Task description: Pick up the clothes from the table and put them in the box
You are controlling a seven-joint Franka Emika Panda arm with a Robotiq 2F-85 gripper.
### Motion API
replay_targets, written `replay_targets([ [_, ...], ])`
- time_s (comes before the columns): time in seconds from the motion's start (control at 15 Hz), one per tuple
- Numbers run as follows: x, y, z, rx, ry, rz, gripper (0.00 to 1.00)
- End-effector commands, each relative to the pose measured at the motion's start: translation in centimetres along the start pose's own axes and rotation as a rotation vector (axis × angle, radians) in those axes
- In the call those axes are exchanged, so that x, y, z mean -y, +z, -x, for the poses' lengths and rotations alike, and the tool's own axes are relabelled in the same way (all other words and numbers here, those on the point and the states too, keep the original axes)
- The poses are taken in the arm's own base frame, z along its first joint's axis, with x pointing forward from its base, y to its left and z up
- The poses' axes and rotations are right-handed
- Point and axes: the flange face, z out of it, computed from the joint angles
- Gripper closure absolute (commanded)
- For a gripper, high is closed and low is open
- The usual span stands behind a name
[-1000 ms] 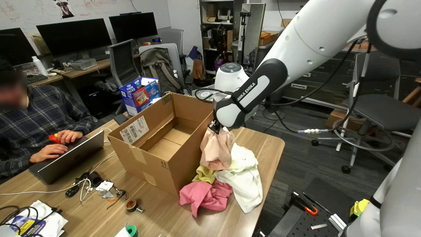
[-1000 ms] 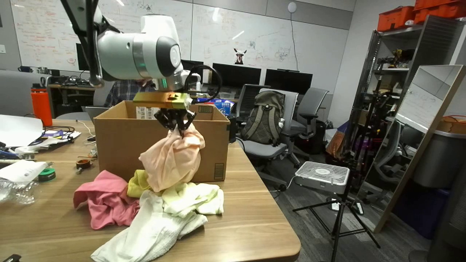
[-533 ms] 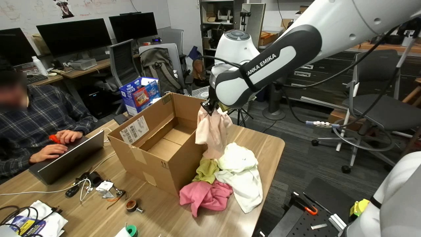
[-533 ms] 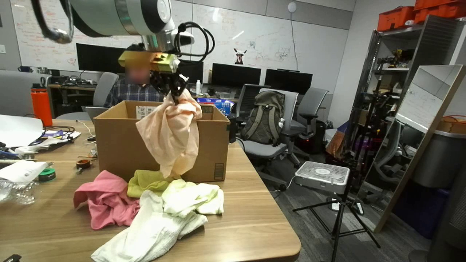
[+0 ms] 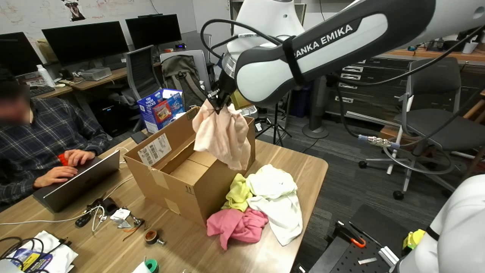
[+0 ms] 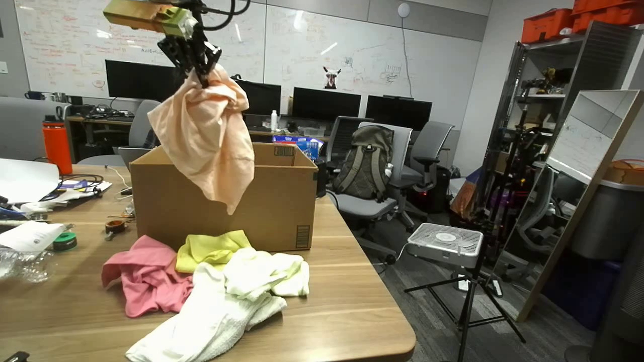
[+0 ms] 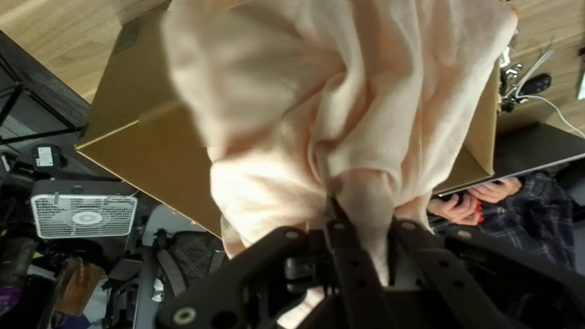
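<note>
My gripper (image 5: 217, 108) is shut on a peach garment (image 5: 223, 136), which hangs bunched from the fingertips above the near rim of the box (image 5: 166, 189). In an exterior view the peach cloth (image 6: 209, 136) covers part of that rim, its lower tip dangling in front of the carton's outer wall. In the wrist view the peach garment (image 7: 365, 91) fills the middle and hides much of the carton. On the table (image 6: 347, 311), beside the box, lie a pink garment (image 6: 151, 279), a yellow one (image 6: 211, 249), a white one (image 6: 206, 322) and a pale cream one (image 6: 266, 274).
A person with a laptop (image 5: 83, 178) sits beyond the box. A blue snack packet (image 5: 161, 110) stands behind it. Tape rolls (image 5: 151, 237), cables and a black mouse (image 5: 83, 220) lie on the table's near side. A fan (image 6: 445, 244) stands off the table's edge.
My gripper has risen with the peach garment and shifted toward the box. The cloth has lifted off the pile, uncovering more of the yellow garment. The other clothes have stayed in about the same place.
</note>
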Motion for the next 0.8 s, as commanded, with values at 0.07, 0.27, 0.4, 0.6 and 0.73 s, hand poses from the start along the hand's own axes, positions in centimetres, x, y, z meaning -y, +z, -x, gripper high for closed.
replay_targets([
  [0.07,4.9,-5.0,-2.0,-0.055,0.037,-0.035,0.96],
  [0.27,7.9,-7.1,-3.4,-0.079,0.062,-0.045,0.96],
  [0.4,9.4,-8.0,-4.3,-0.095,0.087,-0.039,0.96],
  [0.6,10.7,-8.4,-5.7,-0.128,0.128,-0.001,0.96],
  [0.73,11.0,-8.0,-6.6,-0.149,0.162,0.034,0.96],
])
